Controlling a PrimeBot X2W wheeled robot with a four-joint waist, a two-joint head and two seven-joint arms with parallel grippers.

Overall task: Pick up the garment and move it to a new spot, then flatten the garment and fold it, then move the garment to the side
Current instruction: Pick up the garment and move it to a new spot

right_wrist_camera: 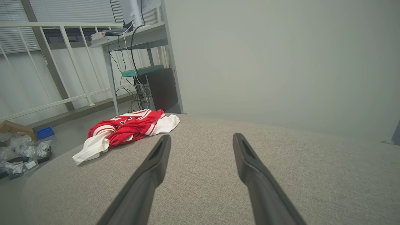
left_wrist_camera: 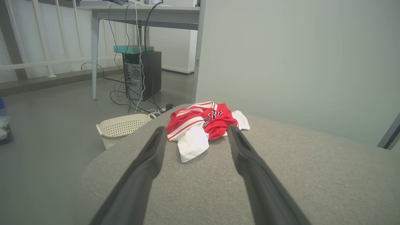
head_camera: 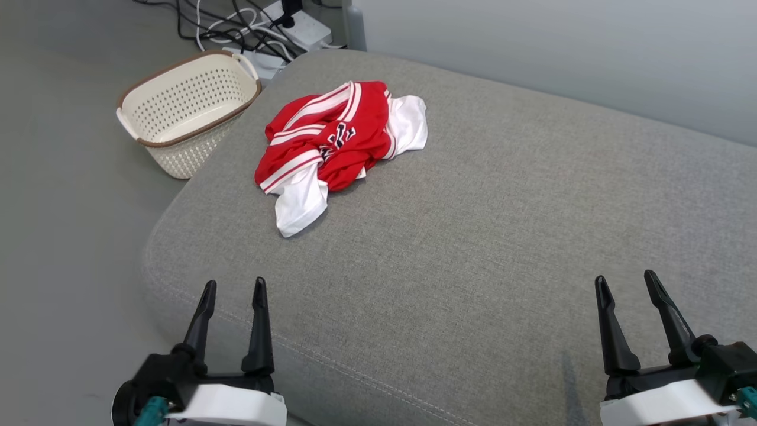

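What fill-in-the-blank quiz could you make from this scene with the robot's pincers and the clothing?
The crumpled garment is white and ____.
The cream basket stands on the ____, beside the grey cushion.
The left gripper and right gripper both have their jaws ____.
The garment lies nearer the ____ gripper.
Missing words: red; floor; open; left.

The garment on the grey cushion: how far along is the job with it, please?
Nothing looks done yet: the garment lies crumpled on the far left part of the cushion, near the basket. In hand: nothing; the left hand and right hand stand open and empty at the near edge, apart from it. Left: picking up, moving, flattening, folding, moving aside.
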